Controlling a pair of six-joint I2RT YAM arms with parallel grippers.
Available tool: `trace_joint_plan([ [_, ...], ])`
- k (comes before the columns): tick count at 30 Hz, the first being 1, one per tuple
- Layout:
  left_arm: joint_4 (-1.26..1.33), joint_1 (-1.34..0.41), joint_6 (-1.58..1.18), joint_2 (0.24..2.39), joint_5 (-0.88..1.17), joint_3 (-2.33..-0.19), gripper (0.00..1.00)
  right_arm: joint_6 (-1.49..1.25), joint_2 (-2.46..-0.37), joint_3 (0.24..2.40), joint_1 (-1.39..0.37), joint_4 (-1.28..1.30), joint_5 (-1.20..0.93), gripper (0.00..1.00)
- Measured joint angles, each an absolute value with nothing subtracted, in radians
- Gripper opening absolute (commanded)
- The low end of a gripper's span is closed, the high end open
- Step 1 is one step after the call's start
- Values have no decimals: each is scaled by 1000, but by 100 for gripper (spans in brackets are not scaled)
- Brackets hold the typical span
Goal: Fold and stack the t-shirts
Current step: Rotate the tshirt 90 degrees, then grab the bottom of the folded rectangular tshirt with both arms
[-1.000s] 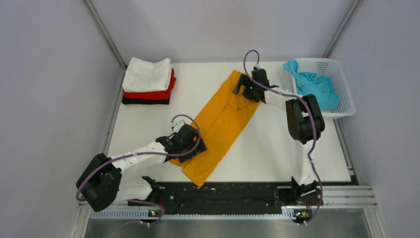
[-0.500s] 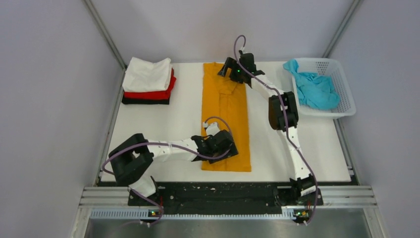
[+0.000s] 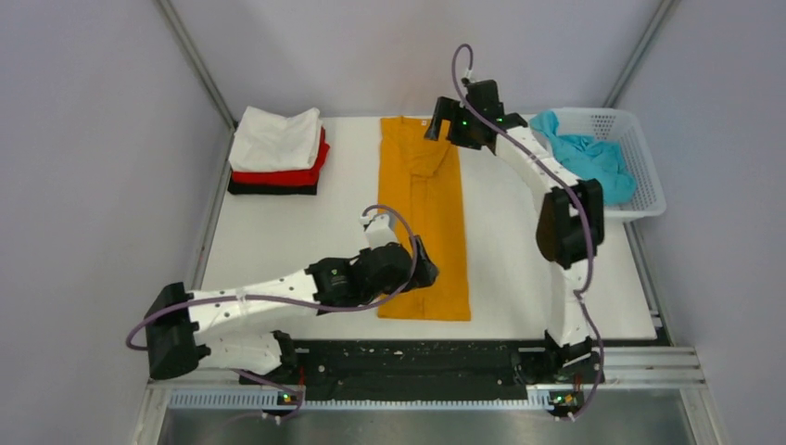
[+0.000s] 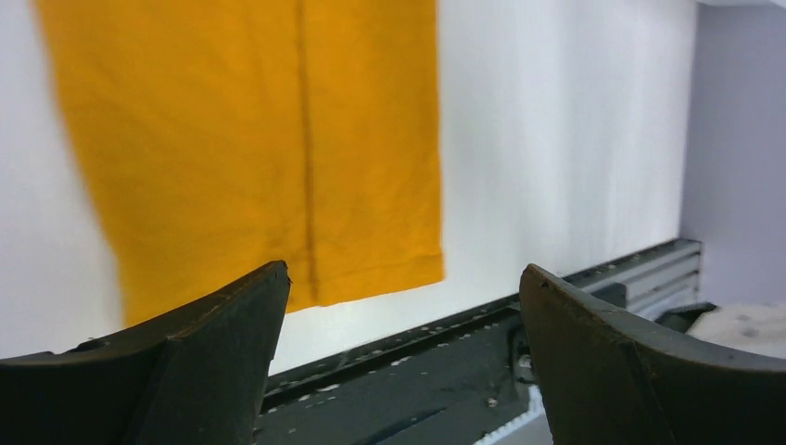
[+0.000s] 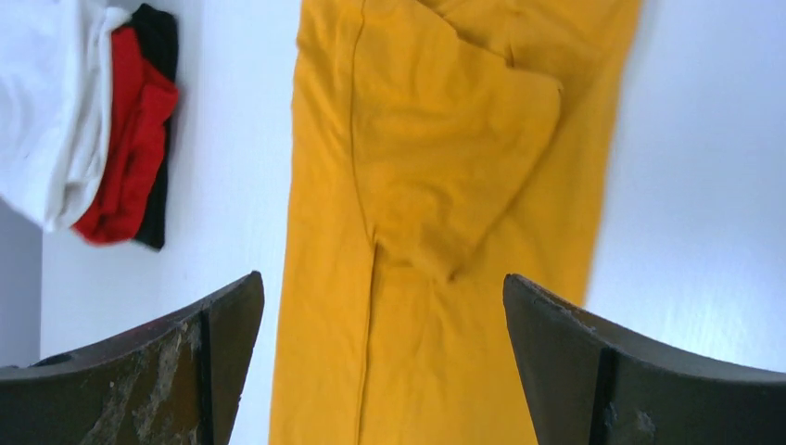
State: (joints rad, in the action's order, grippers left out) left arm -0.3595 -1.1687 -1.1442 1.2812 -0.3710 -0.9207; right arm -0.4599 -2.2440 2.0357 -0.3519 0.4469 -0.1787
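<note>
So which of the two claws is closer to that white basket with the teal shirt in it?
Right. The right gripper hangs over the far end of the orange-yellow t-shirt, just left of the white basket; the left gripper is at the shirt's near end, much farther off.

A white perforated plastic basket (image 3: 647, 167) is sitting at the far right corner of the white table (image 3: 278, 241). A black strip (image 3: 417, 357) is running along the table's near edge, and an aluminium rail (image 3: 649, 366) is lying beside it. Grey walls (image 3: 83, 185) are enclosing the sides.
</note>
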Motion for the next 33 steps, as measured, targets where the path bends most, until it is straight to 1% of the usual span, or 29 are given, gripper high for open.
trace_joint_plan([
  [3,-429,-1167,-1153,1166,-434,-829,99,-455,-1952,1749,-355,411,-144,99],
  [7,-505,-1159,-1149,1074,-461,-677,99,-484,-1529,1251,-413,352,-72,99],
  [10,-509,-1150,-1146,1039,-448,-591,99,-536,-1338,952,-497,340,-50,99],
  [13,-476,-1129,-1131,1023,-405,-522,97,-589,-1234,705,-574,362,-47,99],
  [15,-437,-1115,-1121,1029,-376,-494,89,-612,-1184,602,-602,398,-67,99],
  [18,-392,-1097,-1116,1068,-356,-486,76,-646,-1116,527,-638,425,-92,96],
  [20,-365,-1090,-1118,1092,-356,-485,67,-667,-1083,508,-675,422,-112,91],
  [23,-329,-1079,-1127,1123,-346,-473,56,-705,-1061,482,-716,379,-138,81],
  [26,-294,-1073,-1137,1138,-328,-456,41,-740,-1061,447,-739,353,-156,79],
  [27,-280,-1073,-1142,1142,-322,-450,34,-753,-1061,438,-748,347,-159,78],
  [28,-249,-1073,-1158,1150,-307,-437,26,-780,-1054,431,-769,339,-160,74],
  [30,-240,-1073,-1163,1151,-302,-434,13,-788,-1053,426,-771,334,-159,69],
  [31,-233,-1073,-1169,1153,-299,-429,10,-794,-1053,422,-772,330,-159,66],
  [32,-225,-1073,-1174,1155,-299,-422,4,-802,-1052,418,-772,328,-159,64],
  [33,-221,-1072,-1180,1155,-297,-420,1,-808,-1051,416,-773,328,-159,62],
])
